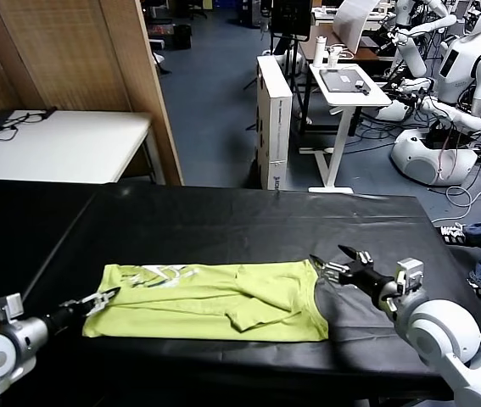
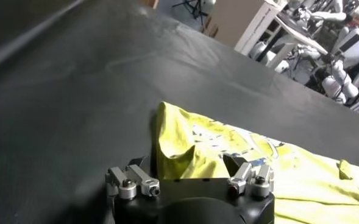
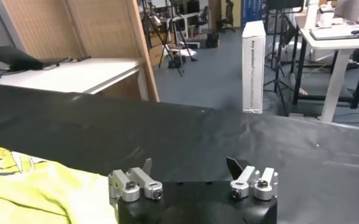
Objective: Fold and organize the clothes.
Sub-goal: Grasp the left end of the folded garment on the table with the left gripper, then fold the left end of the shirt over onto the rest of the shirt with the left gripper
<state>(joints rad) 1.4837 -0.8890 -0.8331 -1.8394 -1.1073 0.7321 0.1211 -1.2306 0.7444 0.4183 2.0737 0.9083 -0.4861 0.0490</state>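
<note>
**Lime T-shirt spread on black table, both tools at its ends**

The lime yellow-green T-shirt (image 1: 210, 301) lies partly folded on the near half of the black table (image 1: 248, 220), white print toward its left end. The left tool (image 1: 96, 299) stands wide at the shirt's left edge, holding nothing. The right tool (image 1: 333, 261) stands wide just beside the shirt's far right corner, also empty.

The left arm reaches in low from the near left, its left gripper (image 1: 104, 296) pointing toward the centre with jaws spread wide and holding nothing. The right arm comes in from the near right, wrist angled inward, its right gripper (image 1: 332, 257) likewise spread wide and empty, both 2 grippers facing each other
</note>
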